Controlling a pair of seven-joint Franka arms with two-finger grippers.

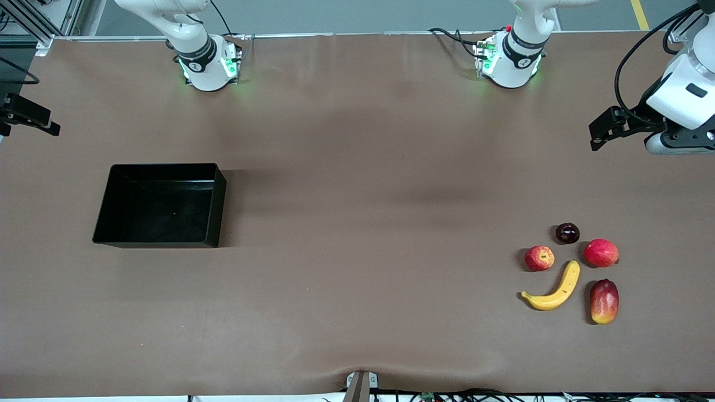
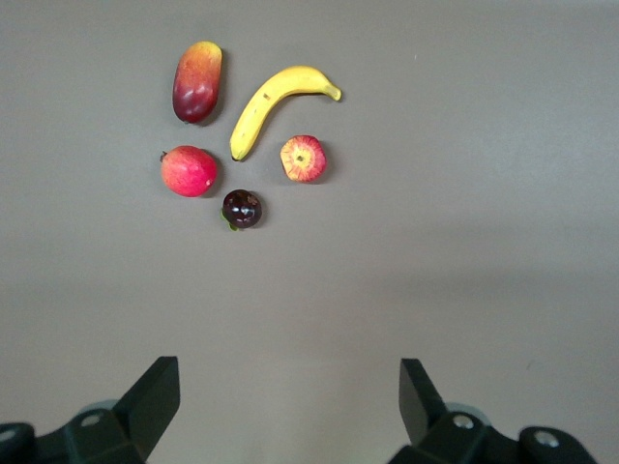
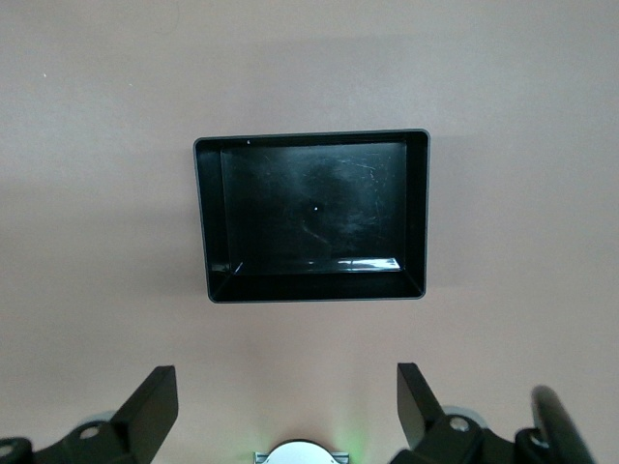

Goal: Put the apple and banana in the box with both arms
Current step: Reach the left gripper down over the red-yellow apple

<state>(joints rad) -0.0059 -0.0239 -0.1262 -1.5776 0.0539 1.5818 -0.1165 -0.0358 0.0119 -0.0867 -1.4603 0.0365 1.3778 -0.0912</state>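
A plain brown mat covers the whole table [image 1: 357, 139], with grey floor and metal framing showing along its top edge.

From the front view, nothing of the task is done yet. The box [image 1: 215, 204] sits empty toward the right arm's end of the table. The fruit is bunched well apart from it, toward the left arm's end. Taking the banana [image 1: 554, 288] as the clock's centre, the apple [image 1: 539, 258] lies at about eleven o'clock, a dark round fruit [image 1: 567, 233] at twelve, a pink-red fruit [image 1: 601, 252] at about two and a mango [image 1: 604, 301] at about four (none of them touching). The left gripper [image 1: 600, 133] hangs over bare mat at that end, holding nothing. Only a black edge of the right gripper [image 1: 33, 120] shows, over the mat at the right arm's end. Both fruits have still to be picked up, carried across and set in the box.

In the left wrist view the left gripper [image 2: 290, 387] has its fingers spread wide and empty, with the banana [image 2: 271, 101] and apple [image 2: 304, 159] on the mat ahead of it among the other three fruits.

In the right wrist view the right gripper [image 3: 287, 391] is likewise spread wide with nothing between its fingers, and the box [image 3: 202, 217] ahead of it holds nothing.

No brand, label or readable writing appears in any view.
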